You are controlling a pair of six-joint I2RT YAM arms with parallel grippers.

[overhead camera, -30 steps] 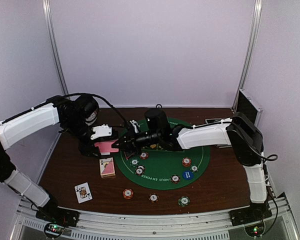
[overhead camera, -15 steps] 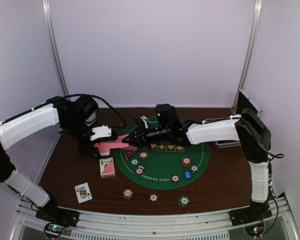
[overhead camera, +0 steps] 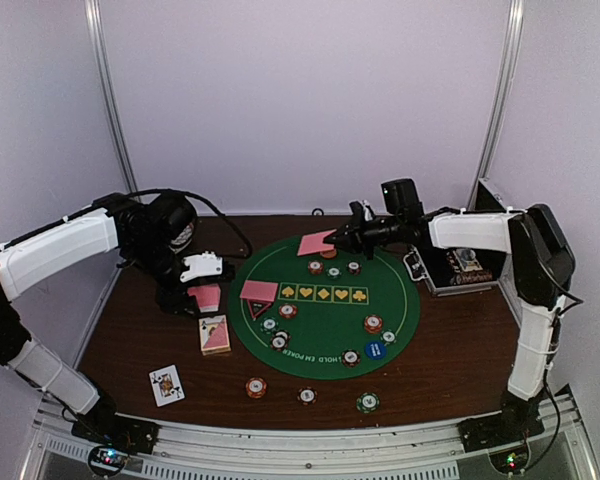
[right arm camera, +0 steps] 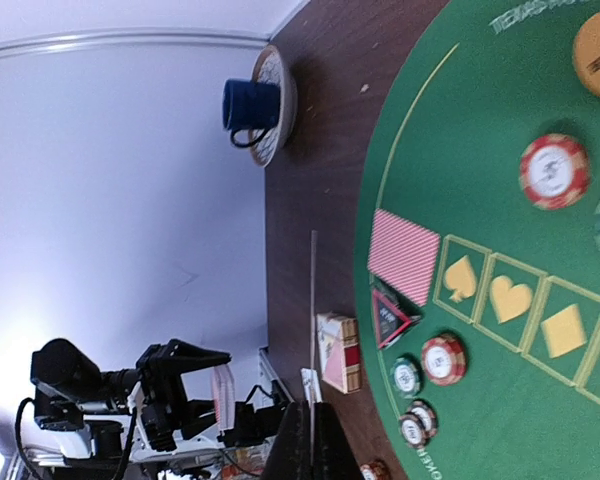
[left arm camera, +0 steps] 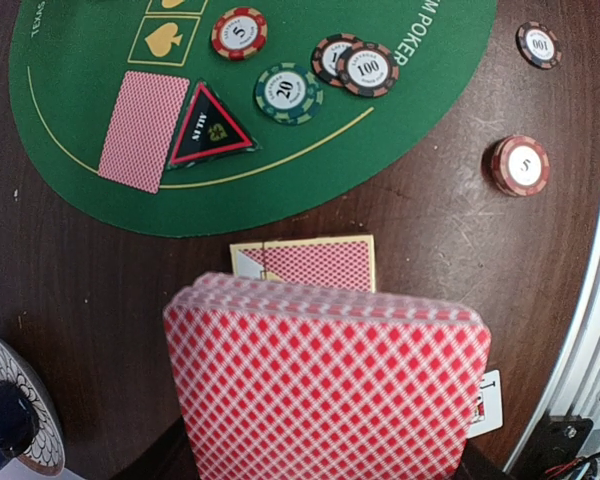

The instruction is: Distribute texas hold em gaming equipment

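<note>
My left gripper is shut on a deck of pink-red-backed cards that hides its fingers, left of the green mat. Over the mat's far edge, my right gripper is shut on a single card, which appears edge-on in the right wrist view. One face-down card lies on the mat beside the red triangle. Striped chips and a blue disc sit on the mat. A few more chips lie on the wood in front of it.
A card box and a face-up card lie on the wood at the front left. The chip case stands open at the right edge. A dark blue cup on a patterned plate sits at the back left, behind my left arm.
My right gripper has swung from the deck at the left across to the mat's far side, carrying one card. A face-down card now shows beside the triangle. The left arm stayed put.
</note>
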